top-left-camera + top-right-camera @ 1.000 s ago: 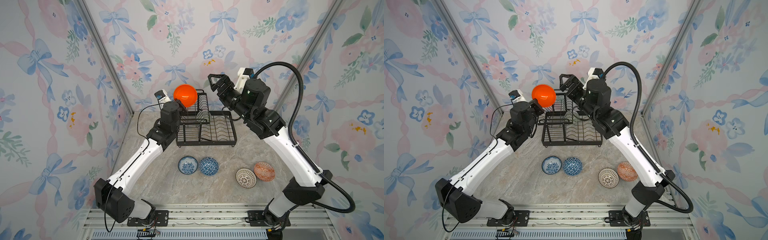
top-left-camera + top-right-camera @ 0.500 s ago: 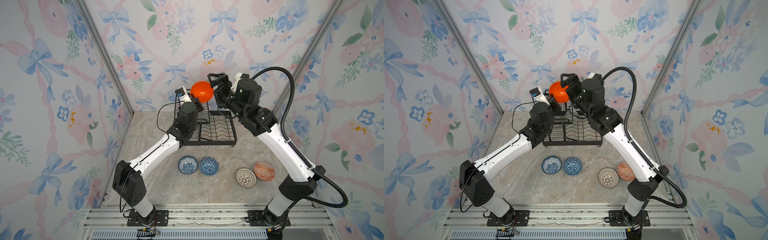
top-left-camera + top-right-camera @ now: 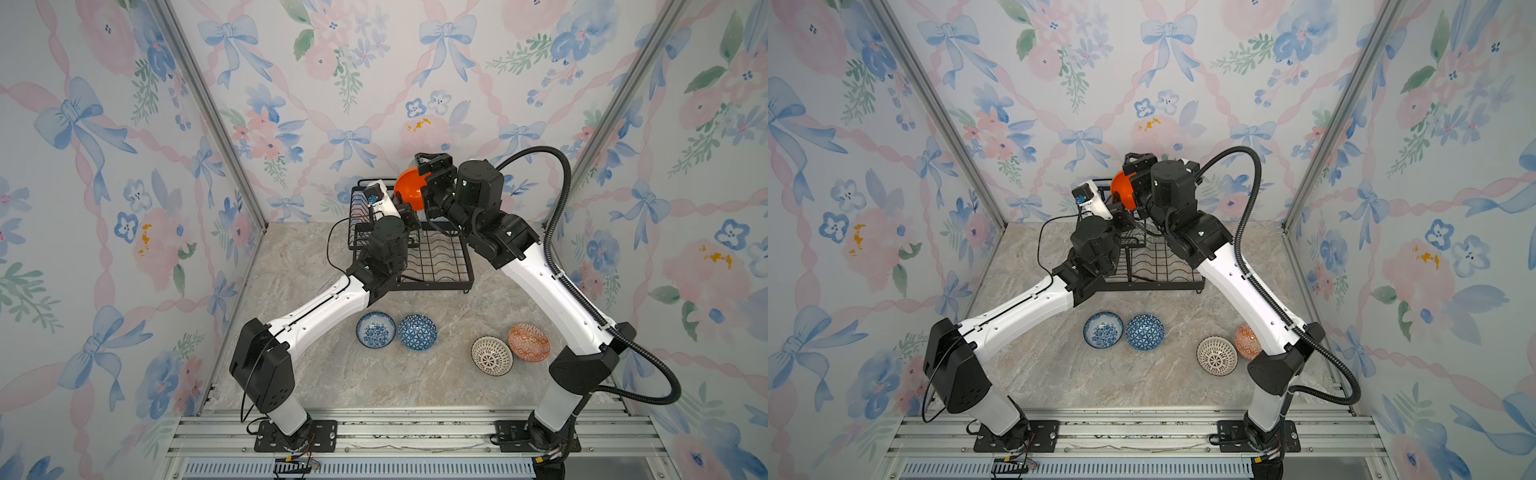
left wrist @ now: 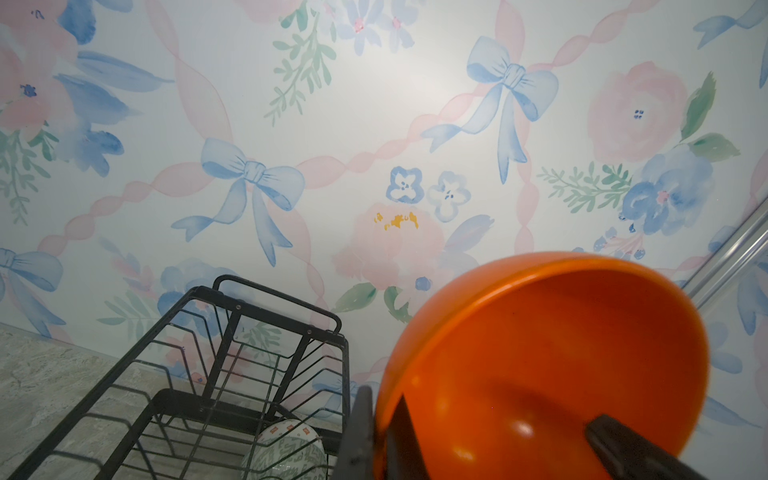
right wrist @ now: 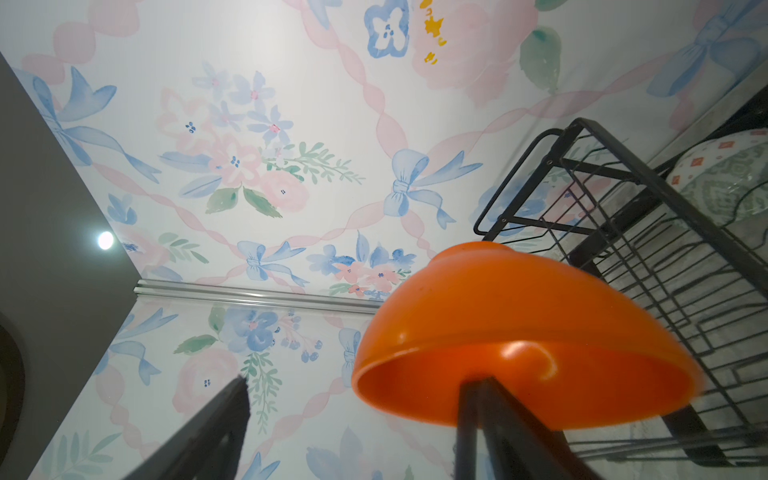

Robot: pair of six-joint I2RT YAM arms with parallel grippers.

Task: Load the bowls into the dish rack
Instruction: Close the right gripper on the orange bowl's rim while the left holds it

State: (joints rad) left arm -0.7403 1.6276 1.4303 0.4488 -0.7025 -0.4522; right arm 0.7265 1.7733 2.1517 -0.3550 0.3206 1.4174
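Note:
The plain orange bowl hangs tilted in the air above the back of the black wire dish rack. My left gripper is shut on its rim, one finger inside and one outside. My right gripper is open and straddles another part of the rim: one finger is inside the bowl, the other stands well clear outside. A pale green patterned bowl lies in the rack behind its wires.
On the marble table in front of the rack sit a blue-floral bowl, a blue triangle-patterned bowl, a white lattice bowl and an orange-red patterned bowl. The back wall stands close behind the rack.
My left arm has carried the orange bowl to the right, over to the right gripper. My right gripper has come in around the bowl's rim and its jaws have narrowed slightly.

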